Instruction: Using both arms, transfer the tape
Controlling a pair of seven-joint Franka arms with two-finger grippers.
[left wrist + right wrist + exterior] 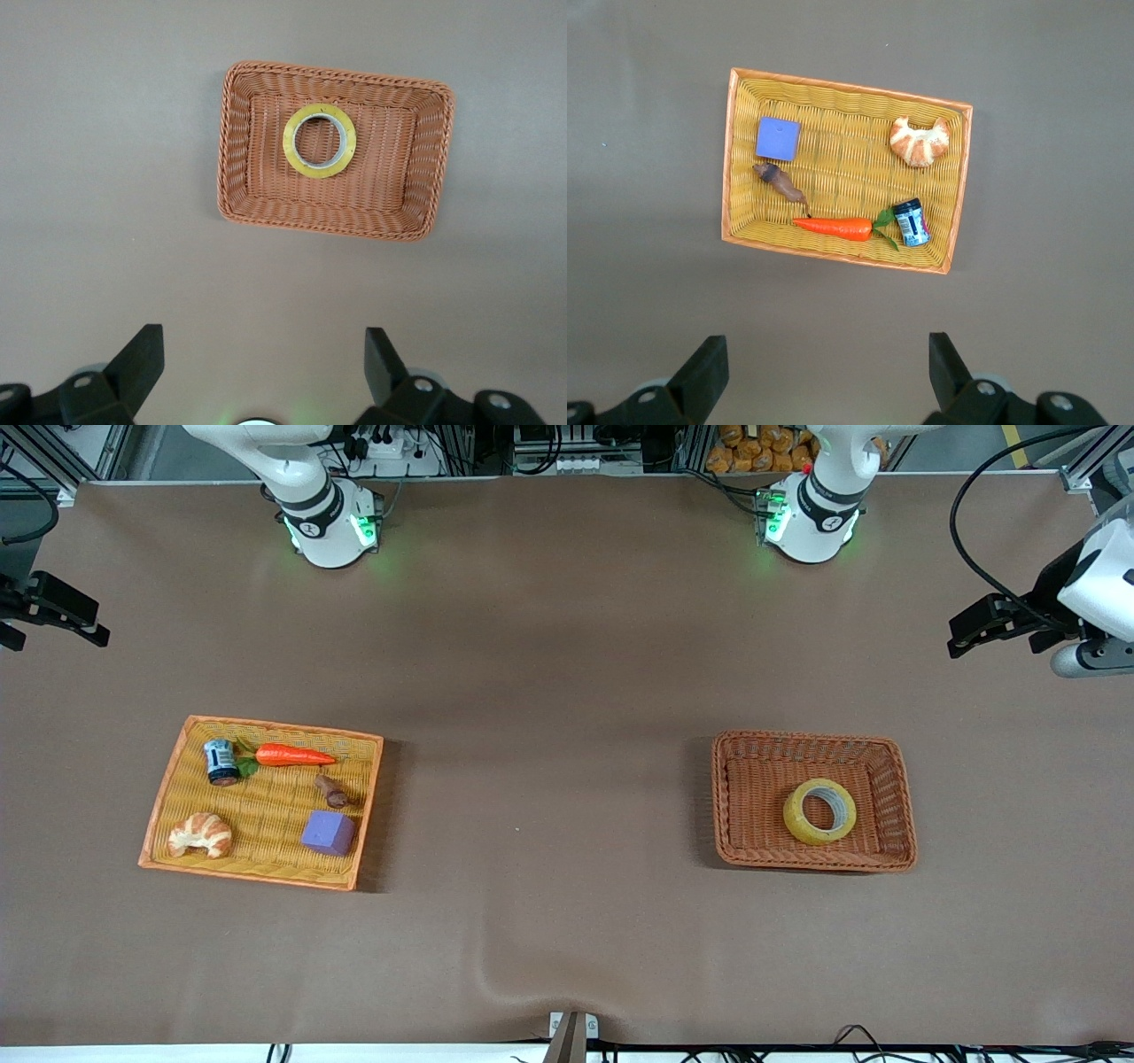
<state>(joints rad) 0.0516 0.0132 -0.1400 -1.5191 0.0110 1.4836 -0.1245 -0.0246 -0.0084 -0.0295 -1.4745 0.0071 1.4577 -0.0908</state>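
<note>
Front view shows two woven baskets on the brown table (549, 655), one toward each arm's end. Nearest the camera in the flat orange-rimmed yellow wicker tray (164, 802) lie one tan croissant (200, 834) and one purple foam cube (328, 833); farther back lie one small brown lump (331, 789), one orange plastic carrot with green leaves (292, 755) and one small blue-and-white can (220, 762). Toward the left arm's end, the deeper reddish-brown wicker basket (735, 841) holds the single translucent yellow ring of tape (819, 811), lying flat on the basket floor with its hole facing up, so its axis stands vertical; the greyish inner core shows inside the yellow band, and the roll sits apart from the basket walls. Farther back, both white arms wait high over the table: the left gripper (261, 367) hangs with its black fingers spread wide and empty, the basket in its wrist view, and the right gripper (824, 367) is likewise spread and empty, the tray in its wrist view.
</note>
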